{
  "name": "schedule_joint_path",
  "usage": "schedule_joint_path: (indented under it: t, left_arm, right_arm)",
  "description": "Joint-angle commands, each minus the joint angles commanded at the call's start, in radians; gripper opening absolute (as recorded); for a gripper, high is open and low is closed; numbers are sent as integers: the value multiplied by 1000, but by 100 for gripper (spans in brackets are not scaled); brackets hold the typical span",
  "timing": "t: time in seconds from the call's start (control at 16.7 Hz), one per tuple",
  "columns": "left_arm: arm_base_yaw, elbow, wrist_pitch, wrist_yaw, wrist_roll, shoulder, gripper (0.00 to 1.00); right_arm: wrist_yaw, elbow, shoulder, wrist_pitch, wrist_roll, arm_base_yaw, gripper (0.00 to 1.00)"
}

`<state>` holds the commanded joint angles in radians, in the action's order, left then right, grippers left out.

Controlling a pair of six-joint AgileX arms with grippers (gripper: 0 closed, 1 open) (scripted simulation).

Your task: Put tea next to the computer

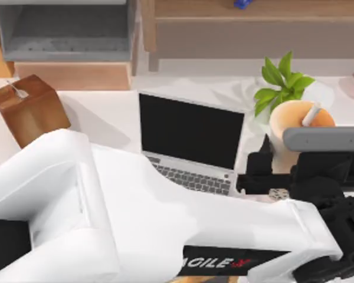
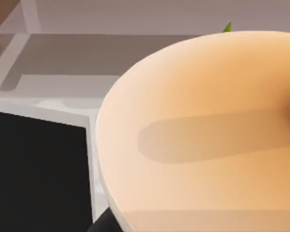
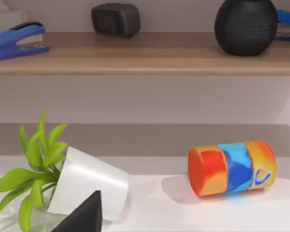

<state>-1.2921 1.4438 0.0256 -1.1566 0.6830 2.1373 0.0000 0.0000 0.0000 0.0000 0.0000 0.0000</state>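
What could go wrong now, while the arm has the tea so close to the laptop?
The left end effector is at the tea, right beside the laptop; a tilt could spill tea on the keyboard. The plant lies on its side just behind the cup, so a backward nudge might push it.

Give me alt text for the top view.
The left arm reaches across the table, its left gripper at the tea, just right of the open computer. A brown box sits far left; a green plant lies on its side behind the tea.
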Motion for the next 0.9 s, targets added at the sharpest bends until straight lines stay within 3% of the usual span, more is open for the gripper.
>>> schedule_joint_path:
  t: [0.9]
  left_arm:
    - [-1,-1,-67,1,-1,21,0]
  right_arm:
    - [0,0,0,0,0,0,100]
